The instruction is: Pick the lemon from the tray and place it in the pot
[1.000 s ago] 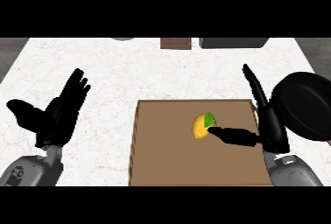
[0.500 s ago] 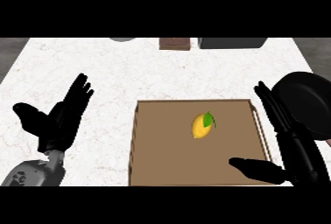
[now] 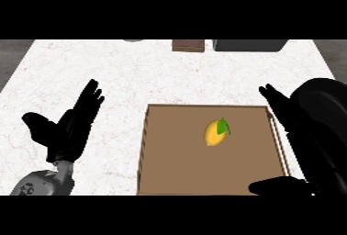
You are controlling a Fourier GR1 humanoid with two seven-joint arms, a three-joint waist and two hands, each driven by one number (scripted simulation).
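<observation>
Both hands are seen spread, with nothing held. At the tray's (image 3: 156,151) right edge the right hand (image 3: 291,124) is raised, fingers straight and thumb low near the tray's near corner, partly in front of the black pot (image 3: 328,114). On the tray's brown floor the lemon (image 3: 215,133) lies untouched, green leaf attached. Resting at the left over the white counter (image 3: 136,73), the left hand (image 3: 68,131) is held upright.

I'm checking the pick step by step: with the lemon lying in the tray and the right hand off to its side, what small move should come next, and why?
Probably bring the right hand left over the lemon and lower its open fingers around it. The lemon lies untouched on the tray, nothing is held, and the pot sits just right of the tray. The left hand rests open, farther away.
</observation>
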